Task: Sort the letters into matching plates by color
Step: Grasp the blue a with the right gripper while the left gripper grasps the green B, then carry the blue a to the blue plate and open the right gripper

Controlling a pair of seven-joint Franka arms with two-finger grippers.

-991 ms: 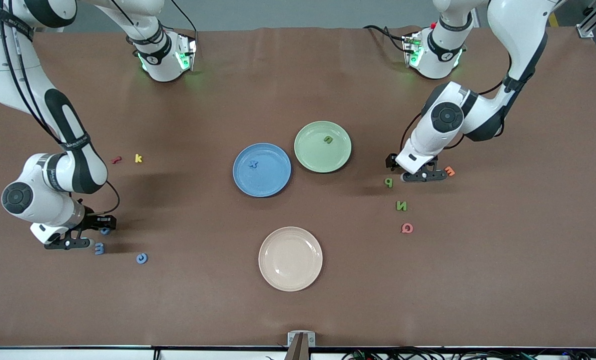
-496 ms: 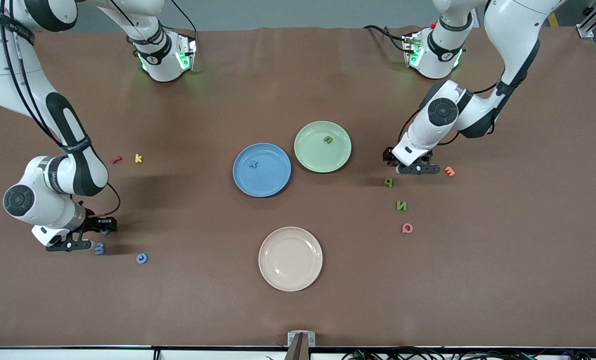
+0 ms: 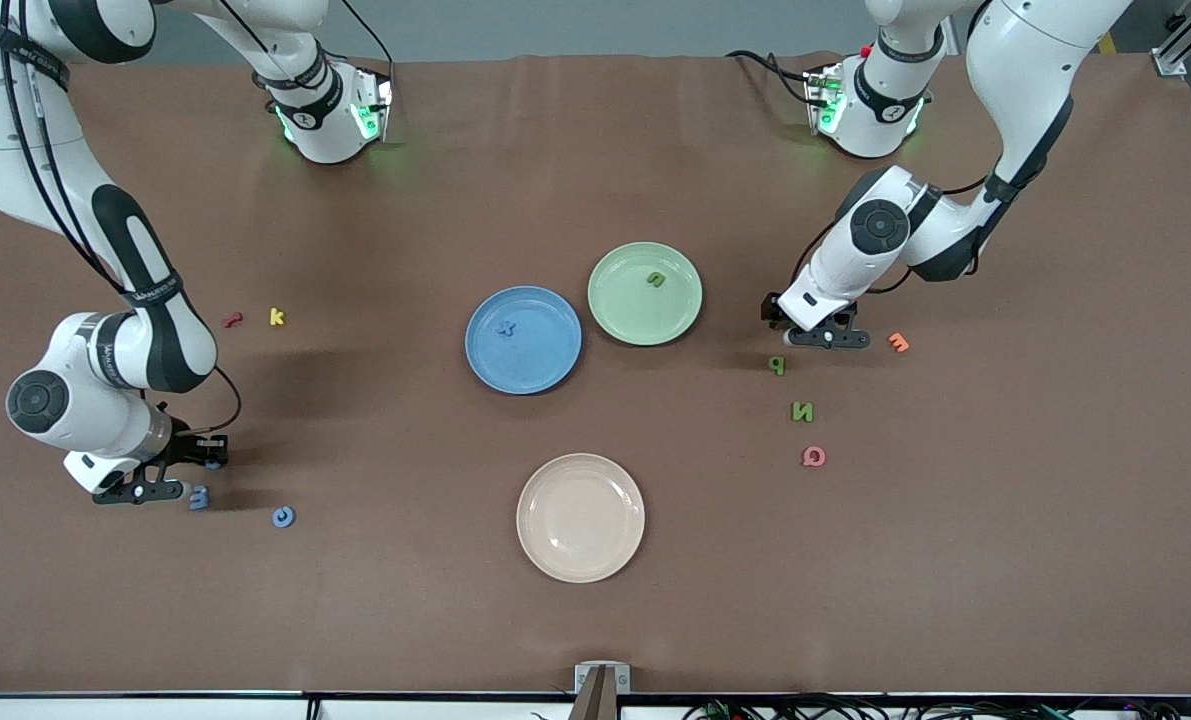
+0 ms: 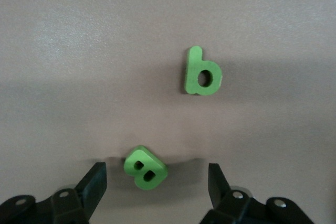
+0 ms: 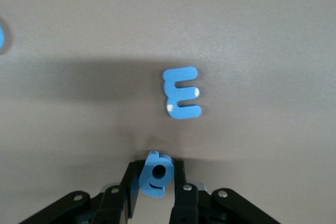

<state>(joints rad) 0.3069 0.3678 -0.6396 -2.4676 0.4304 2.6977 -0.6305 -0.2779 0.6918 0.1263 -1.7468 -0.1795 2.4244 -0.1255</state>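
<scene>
Look at the lower left of the front picture. Your right gripper (image 3: pixel 160 478) sits low over the table there. Its jaws are squeezed tight on a small blue letter (image 5: pixel 156 173), lying flat between them. A blue E (image 5: pixel 181 99) lies flat just beside it, and a round blue letter (image 3: pixel 283 516) lies a bit more toward the middle.

Now look at the right of the front picture. Your left gripper (image 3: pixel 827 337) is low over the table with its jaws wide open. A green B (image 4: pixel 145 167) lies between them, closer to one finger (image 4: pixel 93 183), and nothing is held yet. A green letter with a stem and a hole (image 4: pixel 201 72) waits near it, and a green N (image 3: pixel 803 411) lies lower in the frame.

The blue plate (image 3: pixel 523 378) and the green plate (image 3: pixel 610 322) sit close together in the middle. Each has one letter in it.

These letters look light, stiff and chunky. They will probably not squash, but they could tip or slide. Pinch each across its flat sides, near its middle, and lift gently.
</scene>
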